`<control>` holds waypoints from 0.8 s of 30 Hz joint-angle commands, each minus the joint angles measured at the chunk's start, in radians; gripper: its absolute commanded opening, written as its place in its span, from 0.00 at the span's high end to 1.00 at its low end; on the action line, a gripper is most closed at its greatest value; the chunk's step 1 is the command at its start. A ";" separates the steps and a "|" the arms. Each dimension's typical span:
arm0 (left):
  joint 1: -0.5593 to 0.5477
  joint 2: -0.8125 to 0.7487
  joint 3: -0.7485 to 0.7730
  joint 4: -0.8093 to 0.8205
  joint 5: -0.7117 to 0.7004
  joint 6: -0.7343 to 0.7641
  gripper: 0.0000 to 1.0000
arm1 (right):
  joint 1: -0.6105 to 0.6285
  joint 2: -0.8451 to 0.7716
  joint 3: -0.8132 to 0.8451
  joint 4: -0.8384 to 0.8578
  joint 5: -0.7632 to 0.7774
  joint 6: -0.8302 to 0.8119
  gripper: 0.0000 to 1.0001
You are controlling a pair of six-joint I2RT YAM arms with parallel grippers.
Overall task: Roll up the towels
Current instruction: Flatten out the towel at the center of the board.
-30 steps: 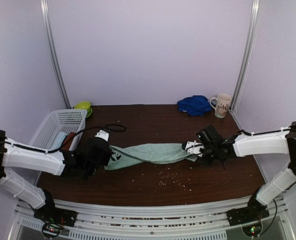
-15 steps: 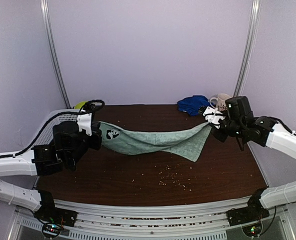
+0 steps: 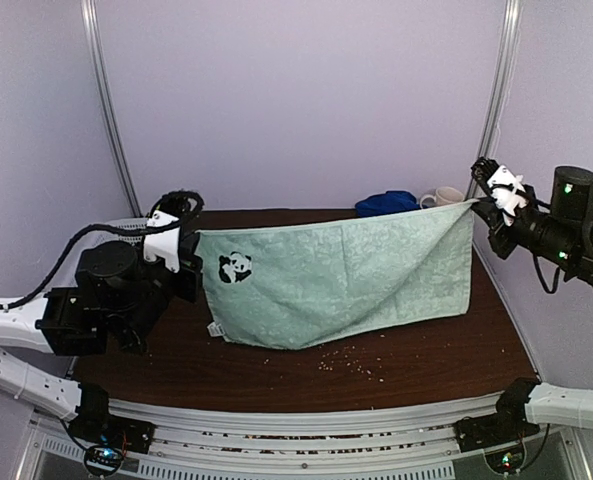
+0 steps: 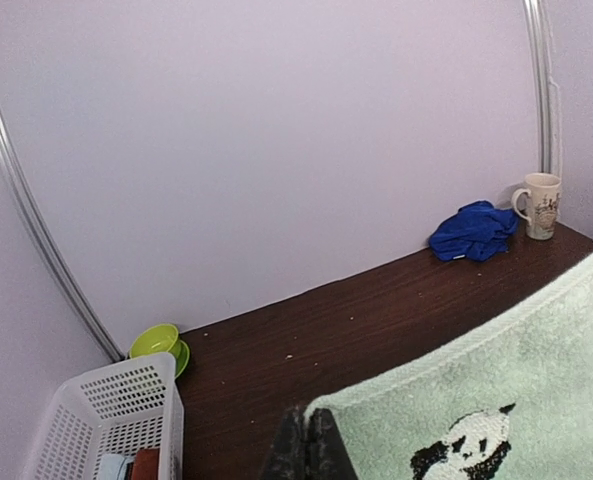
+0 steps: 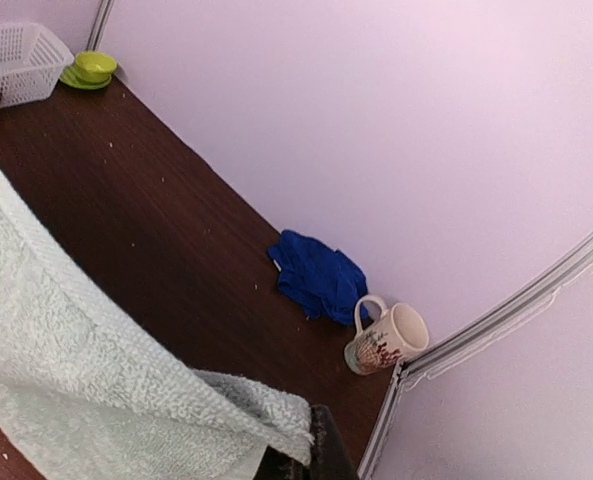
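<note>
The pale mint-green towel (image 3: 346, 285) with a panda print hangs spread out above the table, held by its two top corners. My left gripper (image 3: 191, 245) is shut on the towel's left corner, which shows in the left wrist view (image 4: 496, 400). My right gripper (image 3: 476, 203) is shut on the right corner, which shows in the right wrist view (image 5: 126, 390). The royal blue towel (image 3: 386, 204) lies crumpled at the back right of the table; it also shows in the left wrist view (image 4: 472, 231) and the right wrist view (image 5: 318, 277).
A white patterned mug (image 3: 441, 197) stands by the blue towel at the back right. A white basket (image 4: 106, 420) and a green bowl on a saucer (image 4: 156, 345) are at the back left. Crumbs (image 3: 341, 360) lie on the dark table.
Both grippers rose and moved apart with the mint-green towel, lifting it off the table. It went from a sagging band to a spread sheet hanging in the air.
</note>
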 commanded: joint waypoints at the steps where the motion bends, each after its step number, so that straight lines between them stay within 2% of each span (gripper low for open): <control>1: 0.017 0.079 0.019 -0.004 -0.136 -0.016 1.00 | -0.007 0.098 -0.119 0.008 0.138 0.022 1.00; 3: 0.068 0.134 0.040 -0.063 -0.087 -0.066 1.00 | -0.008 0.155 -0.168 0.061 0.184 0.022 1.00; 6: 0.201 0.211 0.046 -0.106 0.064 -0.137 1.00 | -0.018 0.271 -0.218 0.139 0.225 0.022 1.00; 10: 0.352 0.362 0.046 -0.018 0.168 -0.093 1.00 | -0.055 0.472 -0.222 0.261 0.265 0.017 1.00; 13: 0.434 0.547 0.115 0.008 0.215 -0.067 1.00 | -0.082 0.649 -0.168 0.309 0.282 0.011 1.00; 18: 0.501 0.766 0.227 0.069 0.220 -0.008 1.00 | -0.099 0.853 -0.094 0.372 0.321 -0.007 1.00; 24: 0.554 0.864 0.260 0.207 0.244 0.090 1.00 | -0.129 0.939 -0.043 0.442 0.382 -0.040 1.00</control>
